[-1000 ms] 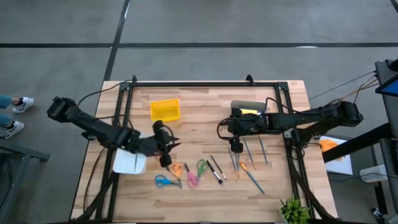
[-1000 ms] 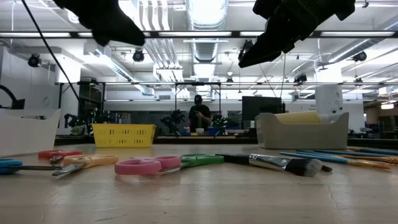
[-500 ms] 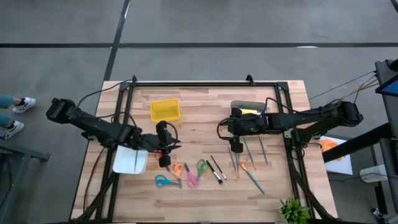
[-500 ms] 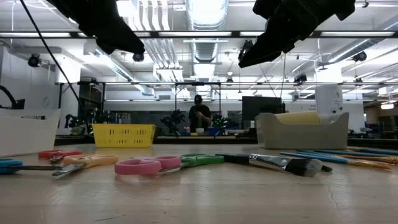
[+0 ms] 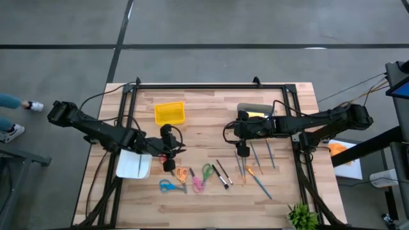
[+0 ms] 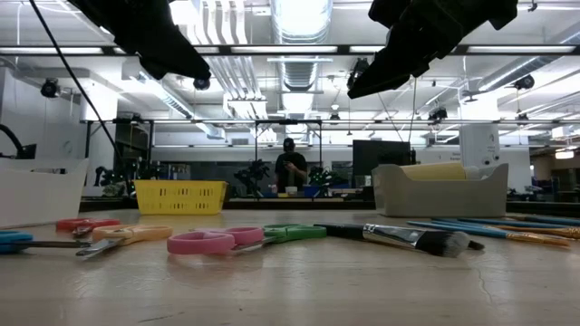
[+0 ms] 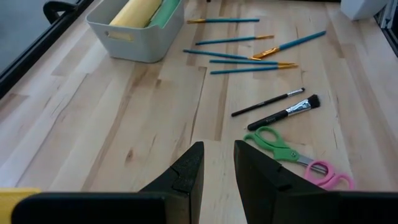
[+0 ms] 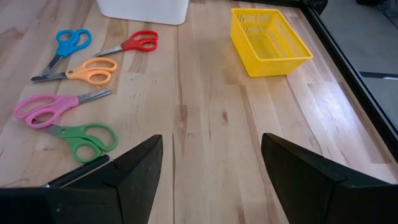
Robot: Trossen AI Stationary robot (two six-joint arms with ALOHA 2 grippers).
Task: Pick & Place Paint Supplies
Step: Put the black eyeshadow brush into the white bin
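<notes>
The grey bin (image 5: 255, 112) (image 7: 140, 28) stands on the table's far right part. In it lie a yellow bottle (image 7: 137, 11) and a green bottle (image 7: 166, 11). Teal brushes (image 7: 249, 56) (image 5: 259, 161) and two black brushes (image 7: 283, 113) (image 5: 220, 172) lie flat on the wood. My left gripper (image 7: 219, 171) (image 5: 171, 160) hovers left of the middle, its fingers open by a narrow gap, holding nothing. My right gripper (image 8: 211, 155) (image 5: 241, 152) hovers above the brushes' far end, wide open and empty.
Blue (image 8: 68, 43), red (image 8: 134, 43), orange (image 8: 87, 70), pink (image 8: 53, 107) and green scissors (image 8: 84, 140) lie near the middle. A yellow basket (image 5: 169, 114) sits far left of centre, a white bin (image 5: 133, 167) at the left. A plant (image 5: 300, 216) stands at the near right corner.
My left gripper has dipped a little and then kept still. A person's feet at the floor's left edge have moved.
</notes>
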